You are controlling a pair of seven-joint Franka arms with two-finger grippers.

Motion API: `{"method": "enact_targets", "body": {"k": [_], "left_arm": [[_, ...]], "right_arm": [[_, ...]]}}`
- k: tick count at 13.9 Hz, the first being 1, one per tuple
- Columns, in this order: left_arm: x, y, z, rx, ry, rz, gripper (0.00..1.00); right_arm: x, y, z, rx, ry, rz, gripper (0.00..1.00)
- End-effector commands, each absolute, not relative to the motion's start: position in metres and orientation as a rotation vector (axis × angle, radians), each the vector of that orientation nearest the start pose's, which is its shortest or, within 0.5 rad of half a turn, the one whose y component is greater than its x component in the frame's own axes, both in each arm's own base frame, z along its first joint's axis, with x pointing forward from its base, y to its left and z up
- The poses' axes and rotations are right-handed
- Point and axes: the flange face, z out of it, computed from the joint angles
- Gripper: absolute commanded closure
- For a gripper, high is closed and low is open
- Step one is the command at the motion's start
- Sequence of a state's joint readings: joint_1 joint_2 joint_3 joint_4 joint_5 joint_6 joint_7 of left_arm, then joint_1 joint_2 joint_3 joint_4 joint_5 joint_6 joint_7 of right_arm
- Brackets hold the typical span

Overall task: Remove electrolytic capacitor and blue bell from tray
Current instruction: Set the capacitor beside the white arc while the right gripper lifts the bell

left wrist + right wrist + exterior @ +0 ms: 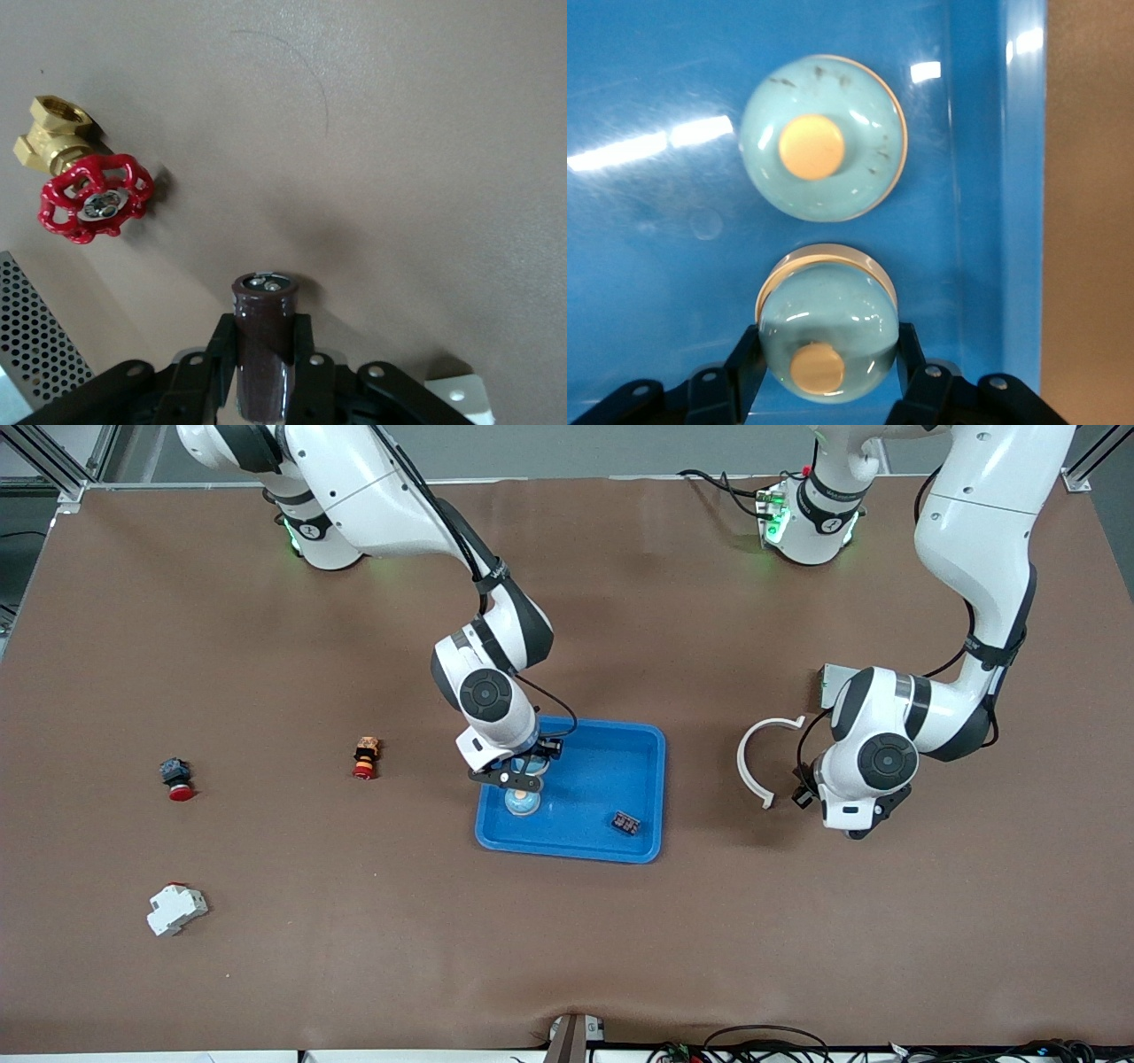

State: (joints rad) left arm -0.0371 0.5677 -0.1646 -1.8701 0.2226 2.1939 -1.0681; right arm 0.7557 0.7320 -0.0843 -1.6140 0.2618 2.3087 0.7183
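Right wrist view: right hand (pixel 822 367) clamped on blue bell (pixel 827 332) inside tray (pixel 1023 177); left hand (pixel 264 390) holding upright capacitor (pixel 263 345) over worktop (pixel 399 133).

A: Any writing, labels or numbers to read here?

B: None. The capacitor (pixel 262 354) sleeve is plain dark brown, the bells (pixel 824 137) carry only scuffs, and the tray (pixel 620 744) is bare blue.

A: And the arms?

B: Round emblems on the joints, too small to make out.
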Motion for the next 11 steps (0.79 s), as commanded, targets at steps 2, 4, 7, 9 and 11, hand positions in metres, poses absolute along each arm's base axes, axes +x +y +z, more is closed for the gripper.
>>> {"method": "enact_targets", "body": {"k": [2, 4, 7, 9, 11], "left_arm": [[0.603, -0.111, 0.206, -2.734, -1.056, 0.179, 0.00], [0.606, -0.114, 0.229, -2.737, -1.059, 0.154, 0.00], [0.625, -0.145, 0.277, -2.779, -1.031, 0.102, 0.00], [0.631, -0.187, 0.302, -2.843, -0.992, 0.059, 0.00], [0.634, -0.226, 0.311, -2.858, -1.033, 0.015, 0.00]], "right_arm": [[0.539, 0.424, 0.248, -3.042, 0.226, 0.271, 0.87], [0.556, 0.382, 0.293, -3.029, 0.080, 0.332, 0.87], [0.564, 0.315, 0.350, -3.006, -0.137, 0.335, 0.87], [0.562, 0.271, 0.375, -3.049, -0.276, 0.284, 0.87], [0.555, 0.238, 0.390, -3.090, -0.377, 0.249, 0.87]]}}
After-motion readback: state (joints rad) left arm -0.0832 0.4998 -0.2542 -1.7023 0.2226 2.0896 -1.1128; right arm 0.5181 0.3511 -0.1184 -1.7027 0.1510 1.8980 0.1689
